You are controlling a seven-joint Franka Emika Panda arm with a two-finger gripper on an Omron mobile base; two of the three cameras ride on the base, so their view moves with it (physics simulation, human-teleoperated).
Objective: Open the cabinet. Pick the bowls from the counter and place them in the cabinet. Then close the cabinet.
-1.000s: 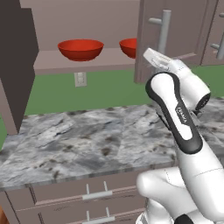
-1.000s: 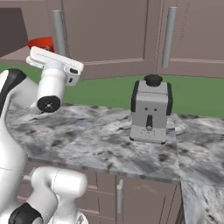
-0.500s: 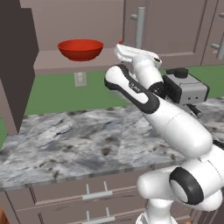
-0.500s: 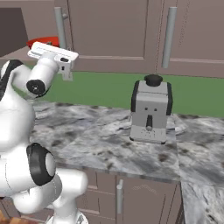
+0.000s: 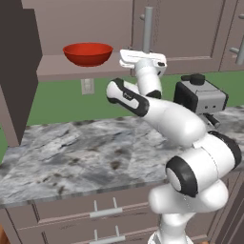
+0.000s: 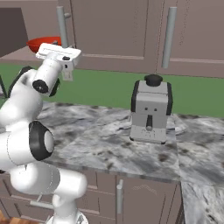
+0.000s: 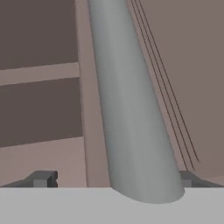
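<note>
Left base view: cabinet (image 5: 66, 71) with its left door (image 5: 16, 71) swung wide open, inner shelf exposed, one red bowl (image 5: 88, 53) sitting upright on that shelf (a second bowl possibly hidden behind the arm, cannot tell). White hand raised to shelf height, gripper (image 5: 143, 57) right at the lower end of the grey bar handle (image 5: 148, 21) of the right door (image 5: 176, 28), which sits closed. Marbled counter (image 5: 71, 152) below, carrying a grey coffee machine (image 5: 200, 97) at its right end, just behind the arm. Drawer fronts (image 5: 95, 214) with short silver handles under the slab. Green wall strip with a white outlet (image 5: 87, 86) between shelf and counter.

Right base view: same bowl (image 6: 41, 43) peeking red just left of the hand, partly hidden by it; gripper (image 6: 59, 54) beside the handle (image 6: 62, 26); coffee machine (image 6: 151, 111) standing well apart to the right on the counter (image 6: 109, 140); a further closed door with its own bar handle (image 6: 168, 37) further right.

Hand view: handle (image 7: 131, 109) looming close, running between the two dark fingertips (image 7: 41, 178), one on each side, jaws spread wide and not clamped on it, nothing grasped. Open compartment and shelf edge (image 7: 39, 72) of the cabinet visible to the left of the bar.
</note>
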